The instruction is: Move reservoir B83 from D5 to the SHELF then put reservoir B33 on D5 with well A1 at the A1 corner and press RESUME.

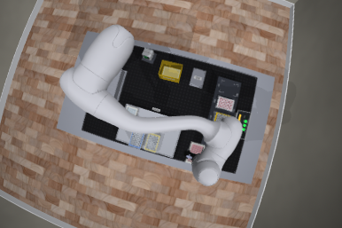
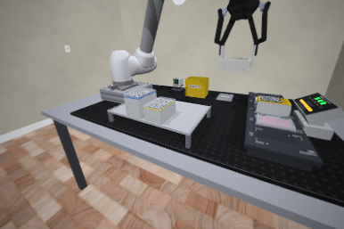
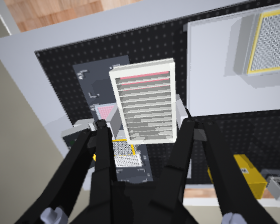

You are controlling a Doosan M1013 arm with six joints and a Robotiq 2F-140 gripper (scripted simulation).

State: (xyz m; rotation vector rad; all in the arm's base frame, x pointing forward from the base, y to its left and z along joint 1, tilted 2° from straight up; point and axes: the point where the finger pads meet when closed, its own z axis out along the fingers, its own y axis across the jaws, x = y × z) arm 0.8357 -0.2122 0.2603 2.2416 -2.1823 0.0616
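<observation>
My gripper hangs high above the table, between the shelf and the deck, and is shut on a white 12-trough reservoir. It holds the reservoir level by its long sides. In the wrist view the reservoir sits between the black fingers, with pink liquid in the trough at the far end. From above it shows as a small pink patch beside the wrist. The deck carries a yellow-rimmed tip rack and a pink plate; its nearer positions look bare.
The grey shelf holds a blue-rimmed rack, a yellow-rimmed rack and a white item. A yellow box, a small key post and a flat nest stand behind. The panel is at the right.
</observation>
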